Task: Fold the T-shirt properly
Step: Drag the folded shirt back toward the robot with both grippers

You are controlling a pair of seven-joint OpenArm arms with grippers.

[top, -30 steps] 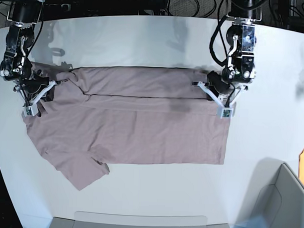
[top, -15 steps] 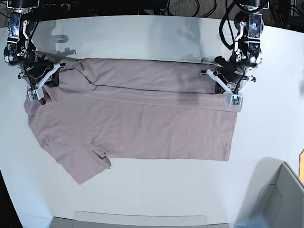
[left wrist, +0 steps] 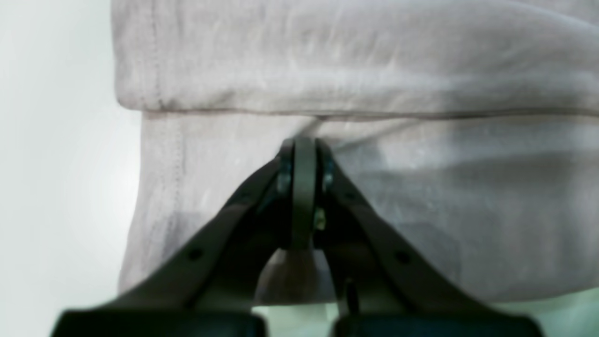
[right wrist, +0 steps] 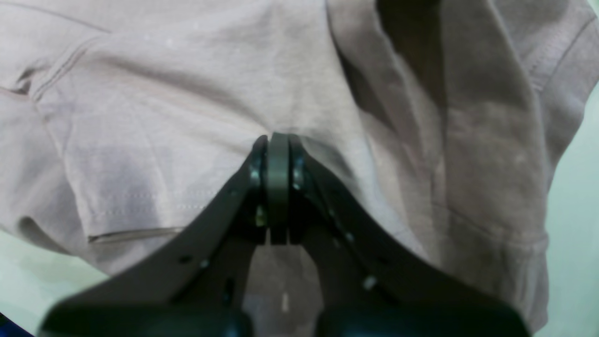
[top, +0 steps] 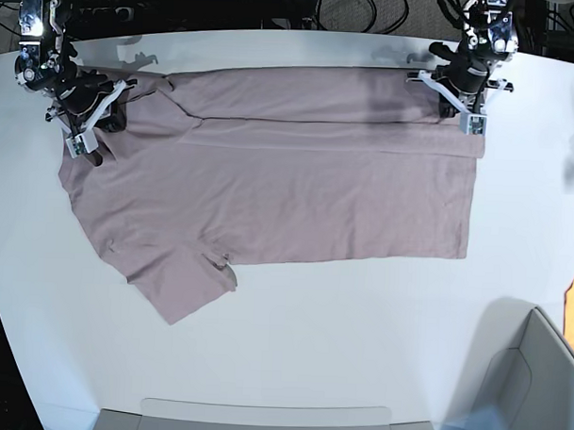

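Black fingers (left wrist: 304, 154) on soft T-shirt (top: 288, 196)

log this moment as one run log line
phase: folding | left tool: shut on T-shirt hem | right tool: shut on T-shirt shoulder | shirt: flat on table

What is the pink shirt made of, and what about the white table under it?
The dusty pink short-sleeved T-shirt looks like soft matte knit cloth, probably cotton: it wrinkles, drapes, and shows stitched hems. The white table looks hard and smooth, maybe laminate or painted board: it has a faint sheen and soft shadows.
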